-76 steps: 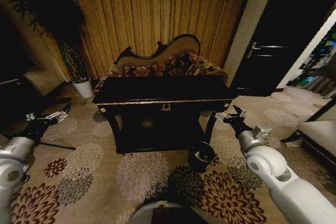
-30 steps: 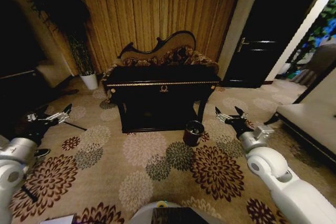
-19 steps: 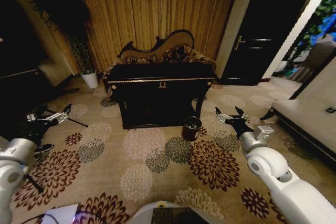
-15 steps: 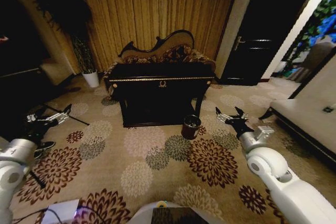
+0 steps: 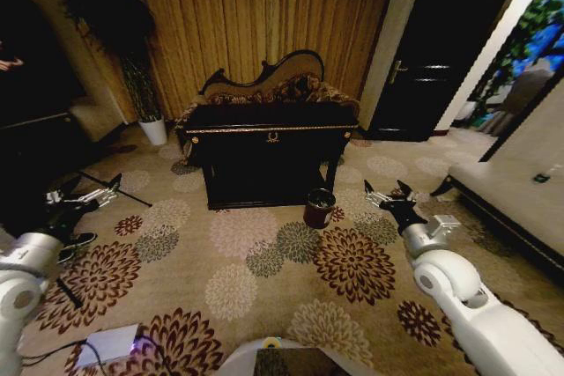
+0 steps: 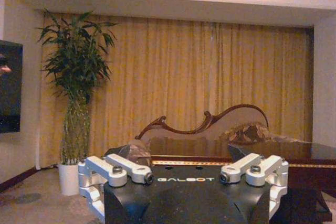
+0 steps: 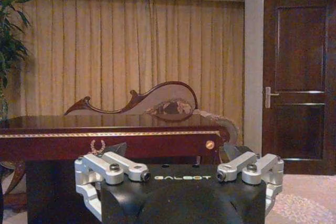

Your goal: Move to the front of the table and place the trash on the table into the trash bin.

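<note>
The table (image 5: 269, 134) stood across the room against the sofa (image 5: 269, 85), its long axis running side to side and its gold-trimmed front facing the robot. Its glossy top showed no trash on it. The trash bin (image 5: 319, 209) stood upright on the flowered carpet (image 5: 264, 279) just beside the table's front right leg. The left gripper (image 5: 85, 197) was held level at the left, higher than the table top, fingers spread and holding nothing; the right gripper (image 5: 389, 197) hovered right of the bin, fingers likewise apart.
</note>
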Available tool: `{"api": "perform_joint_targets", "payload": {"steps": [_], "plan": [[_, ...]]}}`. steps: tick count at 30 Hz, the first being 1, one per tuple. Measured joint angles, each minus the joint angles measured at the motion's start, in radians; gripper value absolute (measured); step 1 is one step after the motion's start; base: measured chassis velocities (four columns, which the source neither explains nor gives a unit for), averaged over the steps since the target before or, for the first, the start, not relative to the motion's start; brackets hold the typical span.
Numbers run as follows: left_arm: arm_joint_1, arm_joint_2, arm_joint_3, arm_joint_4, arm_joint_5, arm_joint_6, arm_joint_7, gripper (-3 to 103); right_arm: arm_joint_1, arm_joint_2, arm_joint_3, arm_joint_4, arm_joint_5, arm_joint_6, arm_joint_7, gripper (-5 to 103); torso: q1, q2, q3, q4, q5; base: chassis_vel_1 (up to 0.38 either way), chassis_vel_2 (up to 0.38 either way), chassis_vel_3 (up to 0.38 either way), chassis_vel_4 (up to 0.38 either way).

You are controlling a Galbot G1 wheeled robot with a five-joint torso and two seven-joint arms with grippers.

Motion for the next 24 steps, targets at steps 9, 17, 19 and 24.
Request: {"api": "perform_joint_targets", "payload": {"steps": [9,17,19,24], "plan": [[-0.005,0.001,0.014,-0.003,0.014,-0.019,0.000,100,-0.010,0.000,0.013,0.003,0.000,-0.015,0.000,100,0.000,0.000,0.000,-0.0001,0.0001,0.000,0.000,0.000,0.000],[-0.009,0.003,0.018,0.003,0.013,-0.024,-0.004,100,-0.016,-0.002,0.017,0.009,-0.006,-0.035,0.003,100,0.000,0.000,0.000,0.0000,0.0000,0.000,0.000,0.000,0.000],[-0.009,0.002,0.018,0.003,0.012,-0.026,-0.004,100,-0.014,-0.002,0.017,0.009,-0.006,-0.035,0.004,100,0.000,0.000,0.000,0.0000,-0.0001,0.000,0.000,0.000,0.000],[-0.009,0.001,0.019,0.006,0.009,-0.037,-0.005,100,-0.011,-0.006,0.018,0.008,-0.006,-0.035,0.008,100,0.000,0.000,0.000,0.0000,-0.0001,0.000,0.000,0.000,0.000]]}}
